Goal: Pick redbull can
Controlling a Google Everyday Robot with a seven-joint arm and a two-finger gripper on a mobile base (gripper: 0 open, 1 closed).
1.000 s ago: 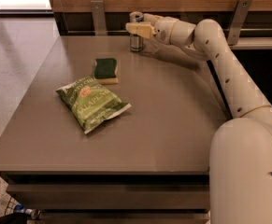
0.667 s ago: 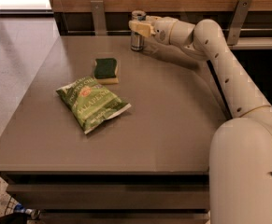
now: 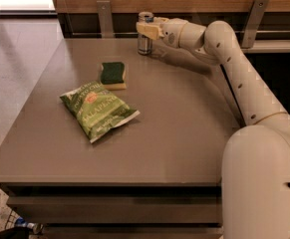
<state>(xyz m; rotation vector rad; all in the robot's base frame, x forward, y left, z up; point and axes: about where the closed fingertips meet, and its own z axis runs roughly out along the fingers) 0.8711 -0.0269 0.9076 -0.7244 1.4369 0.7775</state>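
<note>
The redbull can point(image 3: 144, 43) is a slim silver and blue can with a silver top, upright at the far edge of the table, just in front of the wooden back wall. My gripper point(image 3: 148, 30) reaches in from the right at the can's upper half. One pale yellow finger point(image 3: 149, 30) lies across the can's front, and the gripper is shut on the can. The can's base is at the table surface.
A green and yellow sponge point(image 3: 113, 75) lies left of centre on the grey table point(image 3: 184, 133). A green chip bag point(image 3: 98, 109) lies nearer the front left. Metal brackets point(image 3: 104, 16) stand on the back wall. My white arm point(image 3: 239, 78) spans the table's right side.
The gripper has closed on the can. The sponge and the bag have not moved.
</note>
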